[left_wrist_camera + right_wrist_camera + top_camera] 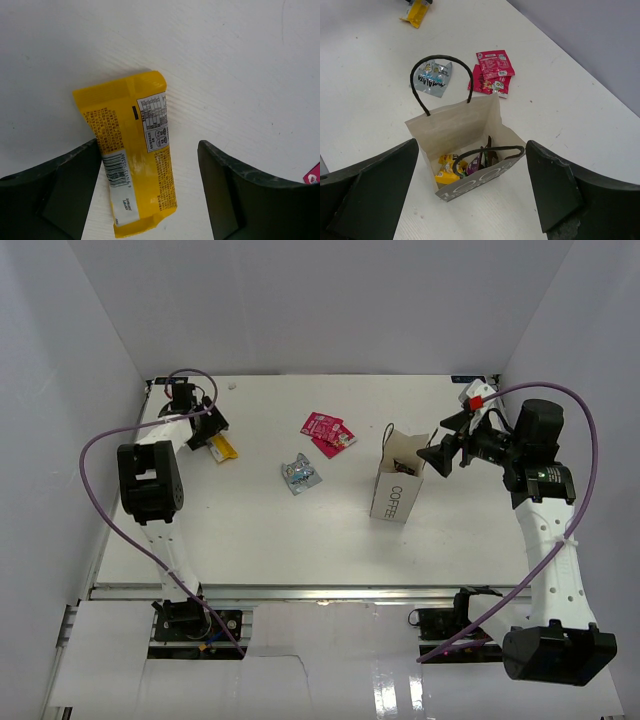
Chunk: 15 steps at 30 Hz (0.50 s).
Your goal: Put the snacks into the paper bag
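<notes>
Straddling the flat yellow packet [110,125], the left gripper [147,165] has its jaws wide apart. The right gripper [471,150] hangs open over the paper bag [465,125], well apart. If they close too high, the left jaws may slip off the slick wrapper.

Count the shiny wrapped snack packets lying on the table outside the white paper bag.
4. A yellow packet at far left, a silver-blue packet in the middle, and two overlapping red-pink packets just beyond it. More sit inside the white paper bag, some possibly hidden.
</notes>
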Tool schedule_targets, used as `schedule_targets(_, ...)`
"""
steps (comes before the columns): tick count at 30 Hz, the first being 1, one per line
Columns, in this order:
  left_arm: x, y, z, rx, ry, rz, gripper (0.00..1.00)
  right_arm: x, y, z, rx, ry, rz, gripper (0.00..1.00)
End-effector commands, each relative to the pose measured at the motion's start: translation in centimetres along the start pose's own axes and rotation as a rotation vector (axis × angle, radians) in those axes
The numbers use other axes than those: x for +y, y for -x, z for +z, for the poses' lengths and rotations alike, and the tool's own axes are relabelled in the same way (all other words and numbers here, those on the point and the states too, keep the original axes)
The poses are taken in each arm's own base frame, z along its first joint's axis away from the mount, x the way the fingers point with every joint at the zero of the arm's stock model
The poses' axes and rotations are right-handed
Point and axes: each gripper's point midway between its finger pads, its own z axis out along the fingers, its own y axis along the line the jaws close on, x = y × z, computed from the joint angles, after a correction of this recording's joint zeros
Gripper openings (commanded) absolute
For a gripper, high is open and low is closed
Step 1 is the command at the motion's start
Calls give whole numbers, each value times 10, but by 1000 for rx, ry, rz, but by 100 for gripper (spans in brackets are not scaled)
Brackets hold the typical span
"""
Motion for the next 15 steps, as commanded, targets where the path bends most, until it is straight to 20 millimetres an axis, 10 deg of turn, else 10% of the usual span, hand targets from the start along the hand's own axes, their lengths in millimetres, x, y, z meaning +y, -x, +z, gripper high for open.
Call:
schedule_targets(1, -1, 11, -4, -21, 5, 7, 86, -2, 9, -2, -25, 4, -1, 93)
schedule_targets(15, -6, -18, -11, 52, -97, 91, 39, -3, 9, -2, -28, 4, 12, 93)
